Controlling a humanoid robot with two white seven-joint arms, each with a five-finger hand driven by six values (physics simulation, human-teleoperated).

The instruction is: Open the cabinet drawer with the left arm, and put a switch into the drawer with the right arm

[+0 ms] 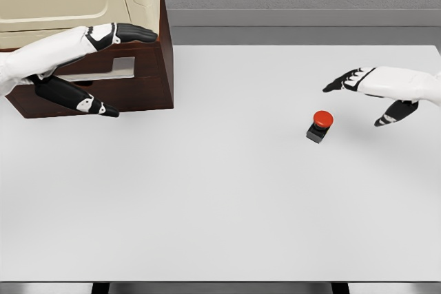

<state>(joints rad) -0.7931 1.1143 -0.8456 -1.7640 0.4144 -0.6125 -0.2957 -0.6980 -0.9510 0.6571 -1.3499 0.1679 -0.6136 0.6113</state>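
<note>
A switch, a red round button on a small black base, stands on the white table right of the middle. My right hand hovers just to its right and slightly behind, fingers spread, holding nothing. The cabinet, cream on top with a dark brown base, stands at the table's back left. A pale drawer front or handle shows in the brown base. My left hand is stretched across the cabinet's front, long fingers over the drawer area and thumb below, gripping nothing.
The white table spreads wide in front of the cabinet and the switch. A grey wall and floor strip runs behind the table's far edge.
</note>
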